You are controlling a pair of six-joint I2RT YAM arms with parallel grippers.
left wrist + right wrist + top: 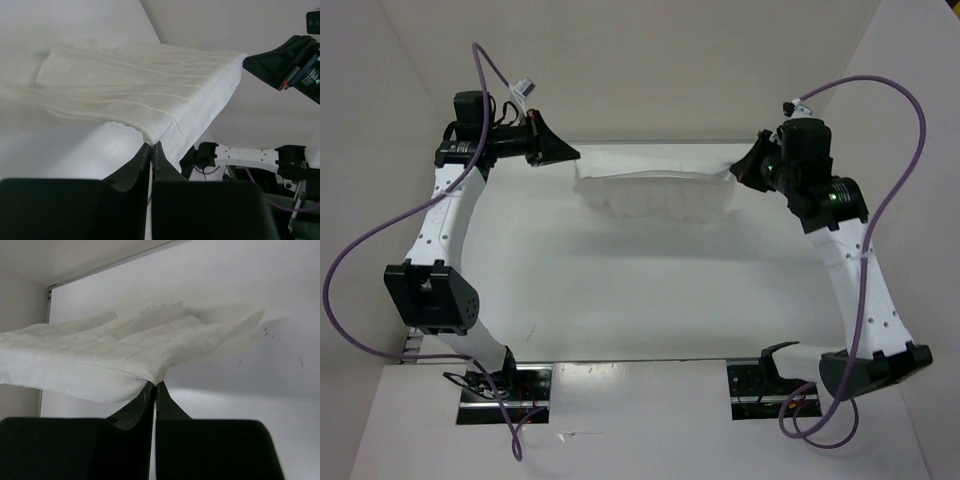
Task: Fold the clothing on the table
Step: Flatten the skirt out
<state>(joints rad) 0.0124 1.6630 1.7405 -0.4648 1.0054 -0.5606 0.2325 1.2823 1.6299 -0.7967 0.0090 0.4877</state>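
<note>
Overhead view: both arms reach out to the far side of the table. The clothing is strung between the two grippers near the far edge. Its top edge is pulled fairly straight from one gripper to the other. The lower part sags in a wide, shallow band with a shadow under it. I cannot tell whether the lowest fold touches the tabletop.

Left gripper: jaws pinched together on one corner of the clothing. In the left wrist view the fabric rises directly from the fingertips. It runs away as a layered, ridged sheet towards the other gripper, which meets its far corner.

Right gripper: jaws clamped on the opposite corner. In the right wrist view the cloth fans out from the fingertips to the left and upward, and its check texture is plain. A free flap sticks out to the right above the bare white tabletop. The fabric is slightly see-through where it is one layer thick.
</note>
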